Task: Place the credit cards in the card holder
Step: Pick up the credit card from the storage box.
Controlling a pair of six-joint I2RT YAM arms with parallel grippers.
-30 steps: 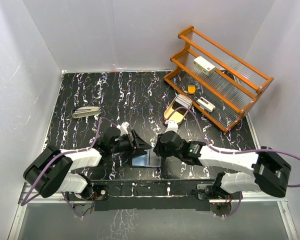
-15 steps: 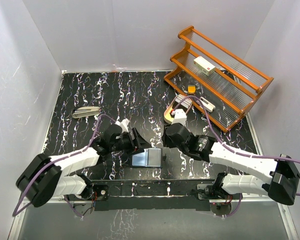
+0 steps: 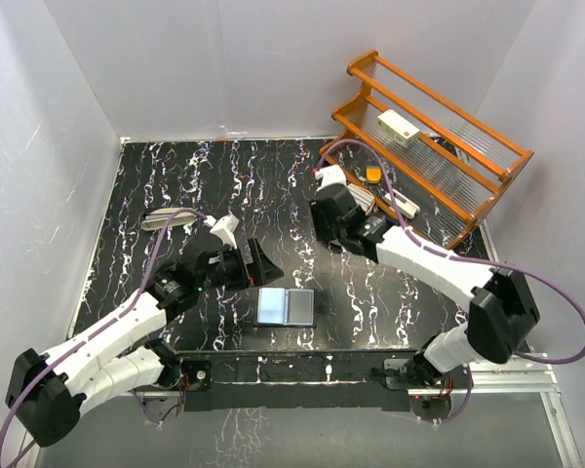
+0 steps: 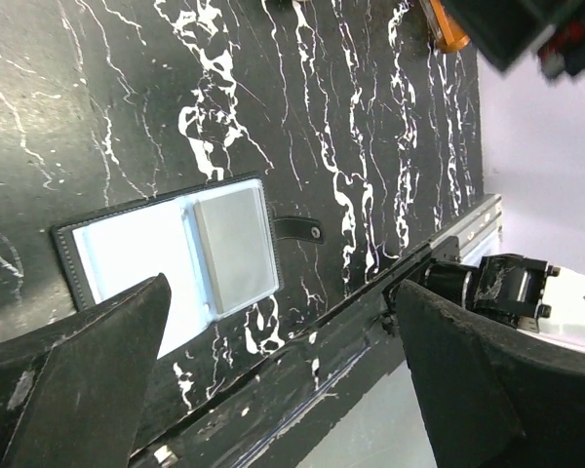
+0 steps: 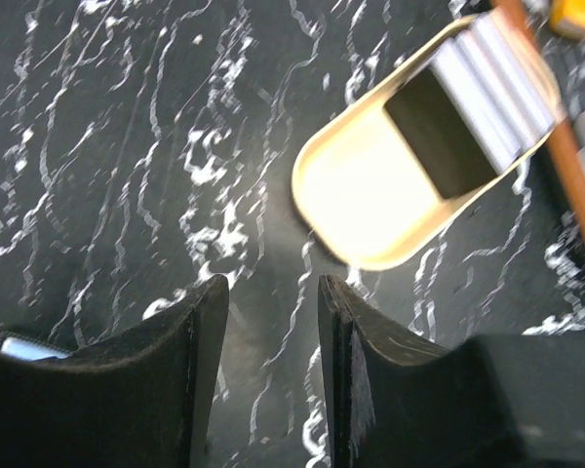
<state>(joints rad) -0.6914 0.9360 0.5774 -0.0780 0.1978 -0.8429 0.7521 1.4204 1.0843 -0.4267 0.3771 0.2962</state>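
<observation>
Both of your arms have left the card holder (image 3: 285,306): the left one has drawn back and to the left, and the right one has swung far up to the cream tray (image 5: 356,195). Nearest you, the card holder lies spread open and flat on the black marbled table (image 3: 175,175), close to the near edge, with neither arm touching it. Your left wrist view shows a pale grey card (image 4: 234,244) sitting in its right-hand face, with the strap and snap sticking out beyond. Just behind and left of the holder, your left gripper (image 3: 256,265) hangs with its jaws spread wide and nothing in them. Farther back, your right gripper (image 5: 273,288) hovers over the near end of the tray, jaws partly parted and empty. More credit cards (image 5: 492,73) lie stacked at the tray's far end, beside the orange rack (image 3: 439,146).
</observation>
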